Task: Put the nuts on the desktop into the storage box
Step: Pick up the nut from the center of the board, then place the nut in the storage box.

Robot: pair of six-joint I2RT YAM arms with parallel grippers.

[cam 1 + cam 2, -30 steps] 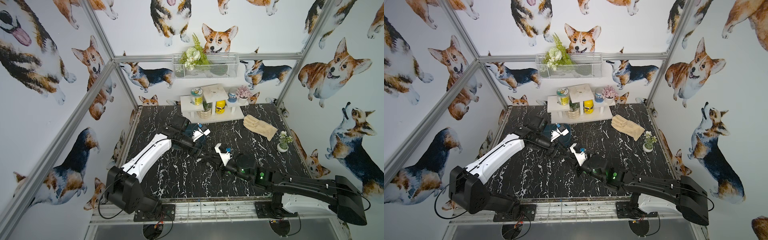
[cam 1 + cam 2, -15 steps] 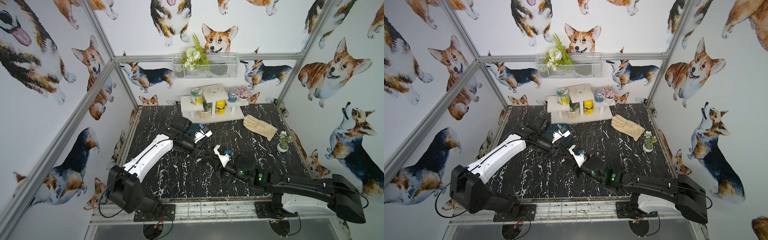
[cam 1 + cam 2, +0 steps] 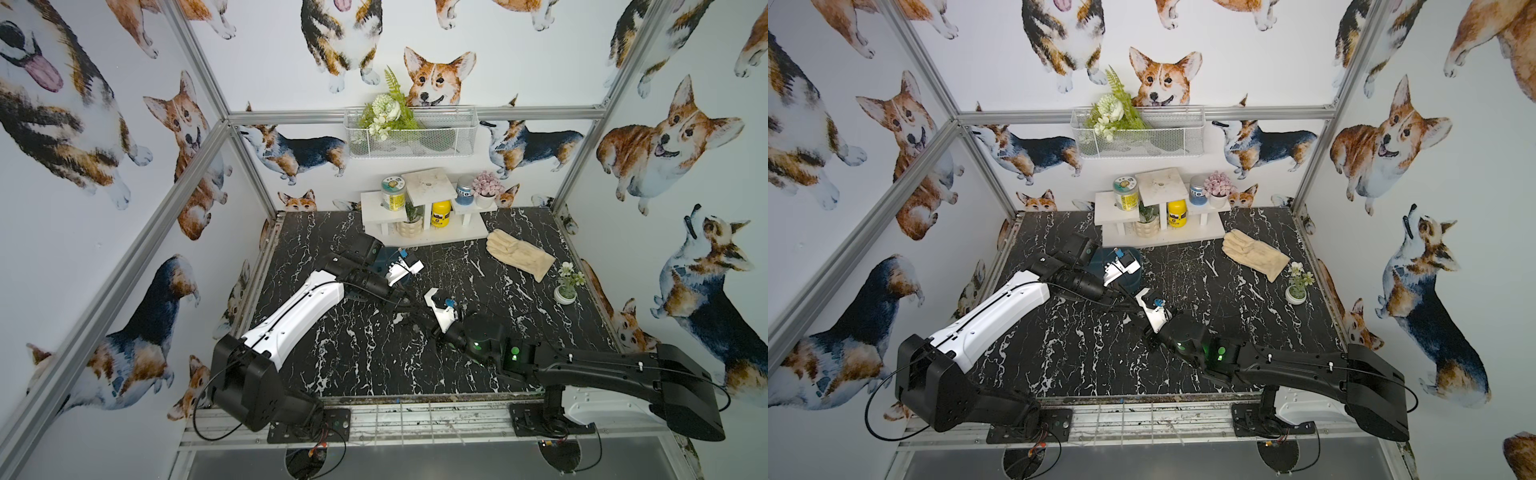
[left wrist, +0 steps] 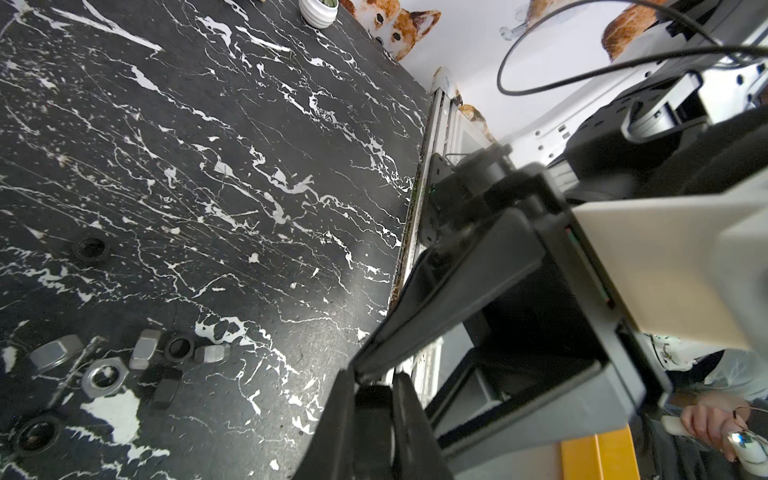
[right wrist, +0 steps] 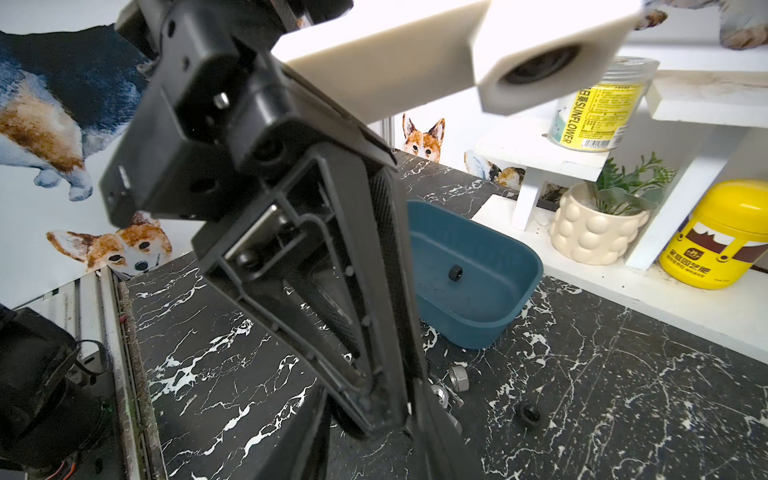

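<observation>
On the black marbled desktop lies a cluster of nuts, silver ones and black ones; two more black ones lie apart. My left gripper is shut on a small dark thing that looks like a black nut. Its tip sits between the fingers of my right gripper, which stand apart, open. Both meet mid-desk in a top view, left gripper, right gripper. The teal storage box stands behind them, one black nut inside. Loose nuts lie in front of it.
A white tiered stand with jars and a plant pot stands at the back, right behind the box. A cream glove and a small flower pot lie to the right. A wire basket hangs on the back wall.
My left gripper has stayed close to the right gripper's tip. The right gripper's jaws have widened.
</observation>
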